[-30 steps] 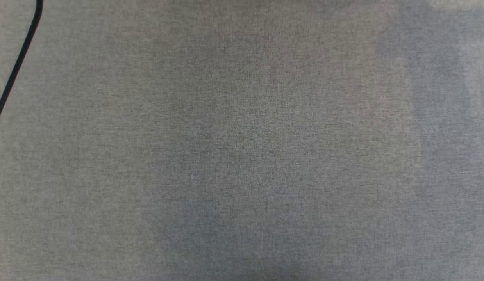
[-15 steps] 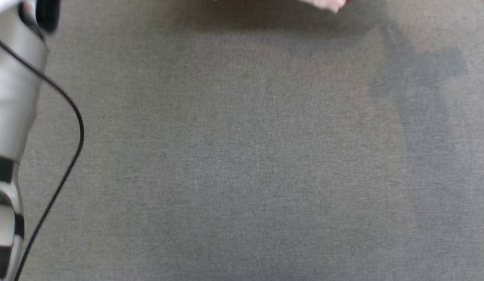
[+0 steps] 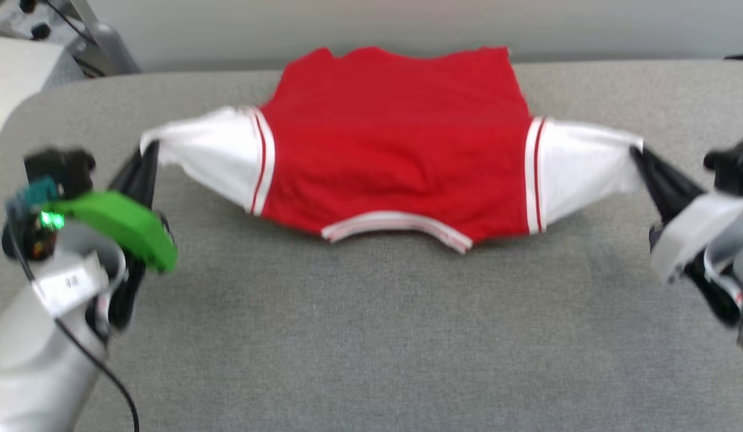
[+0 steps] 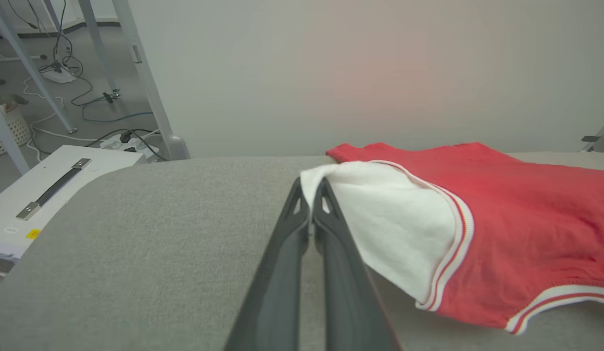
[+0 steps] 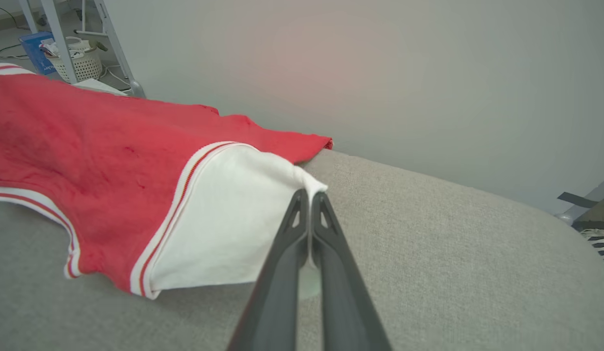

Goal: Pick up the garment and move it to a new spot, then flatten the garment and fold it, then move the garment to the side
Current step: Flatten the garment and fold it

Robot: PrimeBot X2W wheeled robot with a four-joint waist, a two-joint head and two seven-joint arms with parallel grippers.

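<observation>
count: you have 1 garment (image 3: 395,138), 2 white sleeves, 2 hands.
garment: held up by both sleeves over the grey surface (image 3: 371,336), hem at the far edge; long axis runs left to right, sleeve to sleeve; striped neckline faces you.
left hand (image 3: 150,155): fingers pinched together on the left sleeve (image 3: 209,153) tip.
right hand (image 3: 638,154): pinched likewise on the right sleeve (image 3: 581,159) tip.
basket (image 5: 80,61): 1, white, on the floor; contents too small to tell.

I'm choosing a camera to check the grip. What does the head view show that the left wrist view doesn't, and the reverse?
Head view: the full width of the shirt, held up over the grey table, the right gripper shut on one white sleeve. Left wrist view: a power strip and a basket beside the table. Both: the left gripper shut on the other sleeve.
</observation>
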